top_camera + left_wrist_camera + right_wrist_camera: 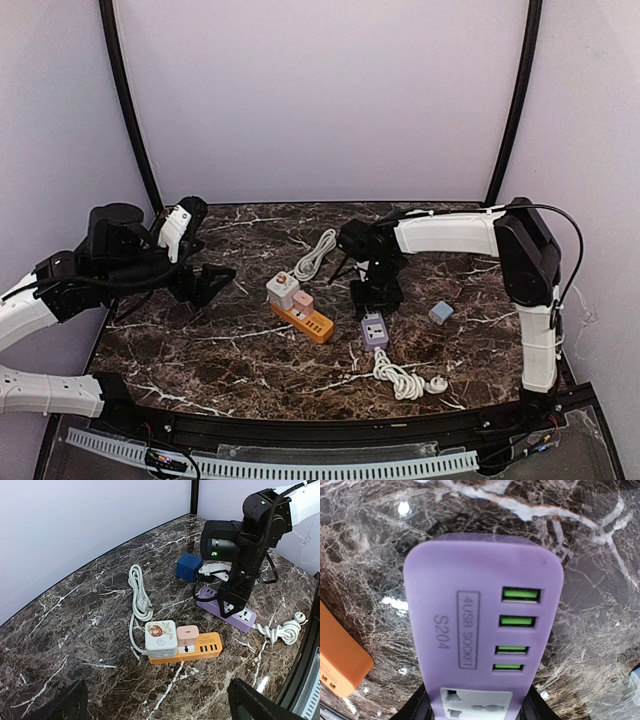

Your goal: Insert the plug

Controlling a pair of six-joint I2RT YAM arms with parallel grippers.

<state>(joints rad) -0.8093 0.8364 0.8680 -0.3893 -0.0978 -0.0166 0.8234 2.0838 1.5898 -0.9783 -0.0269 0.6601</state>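
A purple power strip point(374, 330) point(243, 618) point(480, 605) with several green USB ports lies flat on the marble table. My right gripper point(378, 296) point(231, 602) point(476, 706) points down over its middle, and its black fingers press both long sides, shut on it. A small blue cube plug point(440, 312) point(189, 566) rests loose on the table to the right of that arm. My left gripper point(205, 285) point(160, 700) hangs wide open and empty, left of the orange power strip point(310, 322) point(200, 650).
The orange strip carries a white cube adapter point(282, 289) point(161, 637) and a pink adapter point(303, 302) point(187, 636). Its white cord point(315, 255) point(140, 597) is bundled behind it. The purple strip's coiled cord point(405, 382) point(282, 630) lies toward the near edge.
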